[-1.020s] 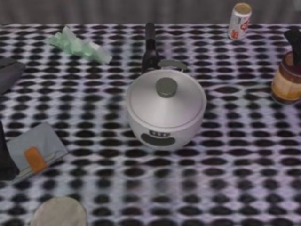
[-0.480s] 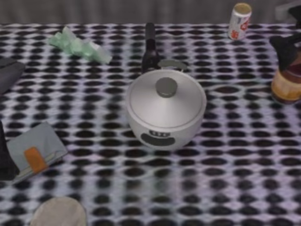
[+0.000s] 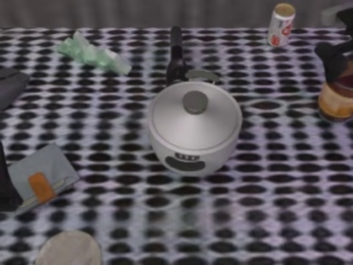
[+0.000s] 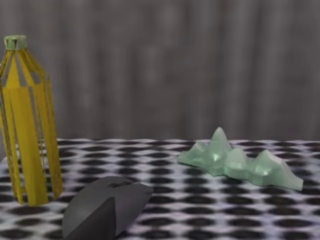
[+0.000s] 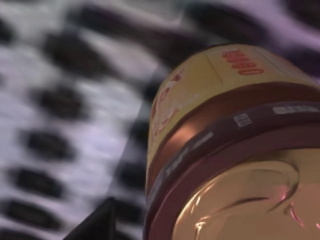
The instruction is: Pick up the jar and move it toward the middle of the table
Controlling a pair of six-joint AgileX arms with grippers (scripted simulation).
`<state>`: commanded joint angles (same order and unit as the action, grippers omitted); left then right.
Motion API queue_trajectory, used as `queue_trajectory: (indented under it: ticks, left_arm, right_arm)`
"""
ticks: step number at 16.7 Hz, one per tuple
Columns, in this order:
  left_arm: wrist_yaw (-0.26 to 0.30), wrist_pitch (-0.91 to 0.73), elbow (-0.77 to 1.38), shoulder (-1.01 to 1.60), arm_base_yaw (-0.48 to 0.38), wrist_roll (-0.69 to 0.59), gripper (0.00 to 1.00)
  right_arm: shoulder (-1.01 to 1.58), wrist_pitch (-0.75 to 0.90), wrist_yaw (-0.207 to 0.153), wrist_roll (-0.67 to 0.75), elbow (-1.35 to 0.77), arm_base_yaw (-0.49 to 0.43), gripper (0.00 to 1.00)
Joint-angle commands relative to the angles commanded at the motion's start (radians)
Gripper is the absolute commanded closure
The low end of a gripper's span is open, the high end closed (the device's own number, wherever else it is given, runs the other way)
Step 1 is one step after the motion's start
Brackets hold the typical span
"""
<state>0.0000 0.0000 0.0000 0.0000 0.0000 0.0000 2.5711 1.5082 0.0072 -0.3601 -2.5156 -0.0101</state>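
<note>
Here the jar [image 3: 335, 101] stood at the right edge of the top view, well apart from the white pot [image 3: 194, 128] at the frame's centre, on the patterned desk [image 3: 110, 110]. The right gripper [image 3: 337, 55] hung directly over the jar's lid; whether its fingers were spread or closed on the jar could not be told. In the right wrist view the jar [image 5: 235, 150] filled the lower right of the frame, lid nearest the camera. The left gripper showed in the left wrist view and at the left edge of the top view.

Handling, as judged: glass walls are rigid, smooth and breakable, and the filled jar probably has some weight, so a firm hold across the body just below the lid seems safest.

Orientation: the jar stood upright, its long axis vertical, lid pointing up toward the gripper, base flat on the desk.
</note>
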Motion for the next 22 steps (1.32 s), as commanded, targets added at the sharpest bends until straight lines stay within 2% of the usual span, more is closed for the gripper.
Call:
queue_trajectory:
  ticks: [5,10,22]
  left_arm:
    - [0.000,0.000,0.000,0.000,0.000,0.000,0.00]
    - [0.000,0.000,0.000,0.000,0.000,0.000,0.00]
    - [0.000,0.000,0.000,0.000,0.000,0.000,0.00]
  right_arm:
    - [-0.027,-0.165,0.000,0.003,0.202,-0.002,0.00]
    - [-0.031,-0.194,0.000,0.003,0.232,-0.003,0.00]
    - [-0.031,-0.194,0.000,0.003,0.232,-0.003,0.90]
